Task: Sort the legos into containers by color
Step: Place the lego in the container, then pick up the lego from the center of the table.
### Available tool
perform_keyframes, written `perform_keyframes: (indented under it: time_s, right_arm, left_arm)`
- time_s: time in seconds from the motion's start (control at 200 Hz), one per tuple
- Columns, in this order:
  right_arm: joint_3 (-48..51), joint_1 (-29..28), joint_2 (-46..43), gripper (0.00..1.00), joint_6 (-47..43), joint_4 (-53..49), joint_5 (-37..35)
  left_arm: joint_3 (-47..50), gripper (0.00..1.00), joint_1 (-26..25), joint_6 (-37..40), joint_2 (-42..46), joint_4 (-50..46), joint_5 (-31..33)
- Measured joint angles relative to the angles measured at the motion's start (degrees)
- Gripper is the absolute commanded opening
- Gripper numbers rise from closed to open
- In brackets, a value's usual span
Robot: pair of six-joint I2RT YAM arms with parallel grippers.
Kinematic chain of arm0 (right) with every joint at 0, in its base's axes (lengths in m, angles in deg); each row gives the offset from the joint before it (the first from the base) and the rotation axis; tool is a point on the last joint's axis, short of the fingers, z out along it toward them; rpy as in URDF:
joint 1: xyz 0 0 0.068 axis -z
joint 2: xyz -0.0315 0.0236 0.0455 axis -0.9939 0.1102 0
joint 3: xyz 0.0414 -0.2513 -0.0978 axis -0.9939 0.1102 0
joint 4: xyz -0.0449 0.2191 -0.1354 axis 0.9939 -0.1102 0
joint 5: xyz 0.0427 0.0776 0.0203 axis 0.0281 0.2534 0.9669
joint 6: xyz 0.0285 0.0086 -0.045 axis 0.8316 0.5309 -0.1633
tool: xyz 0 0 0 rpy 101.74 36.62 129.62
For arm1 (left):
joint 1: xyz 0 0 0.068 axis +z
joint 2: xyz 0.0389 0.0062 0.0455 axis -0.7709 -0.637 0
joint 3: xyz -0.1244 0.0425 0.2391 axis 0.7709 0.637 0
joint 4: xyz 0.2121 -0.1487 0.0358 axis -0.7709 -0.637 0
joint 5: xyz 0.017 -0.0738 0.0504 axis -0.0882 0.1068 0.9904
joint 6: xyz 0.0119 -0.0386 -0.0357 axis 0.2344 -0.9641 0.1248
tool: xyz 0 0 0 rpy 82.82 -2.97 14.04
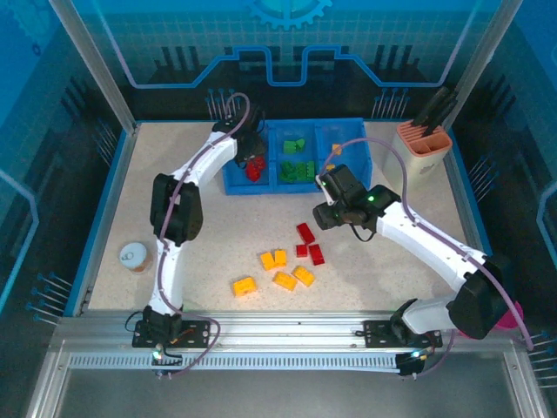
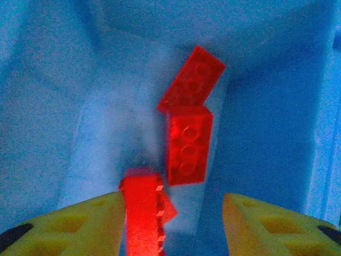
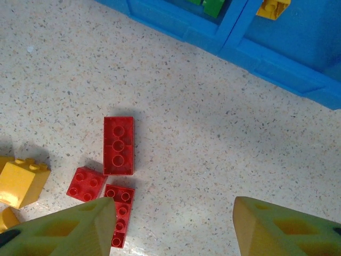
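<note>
Speckled beige tabletop (image 1: pixel 218 252) is carrying loose red studded plastic bricks (image 3: pixel 118 145) and yellow-orange ones (image 1: pixel 283 280) near the shallow blue three-compartment plastic tray (image 1: pixel 296 186). Right gripper (image 3: pixel 173 216) is hovering over the reds, jaws parted, empty. Left gripper (image 2: pixel 173 213) is hanging in the left compartment, jaws apart, one red brick (image 2: pixel 143 213) leaning against a finger. Light, rigid and slick, they are likely wanting a pinch across flat long sides.

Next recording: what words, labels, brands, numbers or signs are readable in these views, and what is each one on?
Nothing here reads as text.
On the back panel: a gear emblem and line pattern, no letters.
On the round can on the table: top markings too small to read.
On the red brick in the left wrist view: studs too blurred to show any embossing.
</note>
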Motion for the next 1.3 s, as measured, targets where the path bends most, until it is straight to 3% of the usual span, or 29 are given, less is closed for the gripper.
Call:
perform_keyframes:
  time_s: [0.22, 0.34, 0.445, 0.615, 0.741, 0.991, 1.301]
  right_arm:
    - [0.0, 0.4, -3.1, 0.66, -1.4, 0.0, -0.6]
    - [0.3, 2.2, -6.4, 0.70, -1.9, 0.0, -0.6]
    - [1.1, 4.0, -9.9, 0.73, -2.4, -0.4, -0.4]
    - [3.3, 6.8, -15.0, 0.79, -2.6, -1.0, 1.6]
    - [5.2, 8.1, -17.6, 0.86, -2.6, -1.9, 3.0]
    - [7.3, 9.3, -21.4, 0.97, -2.5, -3.4, 6.6]
    - [8.6, 9.7, -22.5, 0.98, -2.6, -3.9, 9.6]
  left_arm:
    - [16.7, 0.56, -4.4, -0.6, 19.4, -1.6, -0.6]
    - [26.4, 0.57, -11.8, -6.9, 30.2, -2.8, -1.7]
    - [32.6, 0.57, -18.5, -13.8, 33.7, -3.0, -2.7]
    - [36.4, 0.63, -27.8, -23.5, 30.4, -2.3, -2.7]
    - [35.6, 0.65, -31.8, -27.9, 25.5, -0.5, -2.7]
    - [29.6, 0.67, -32.9, -31.9, 15.5, 1.8, -2.7]
    - [23.1, 0.66, -32.9, -32.3, 7.2, 1.8, -3.0]
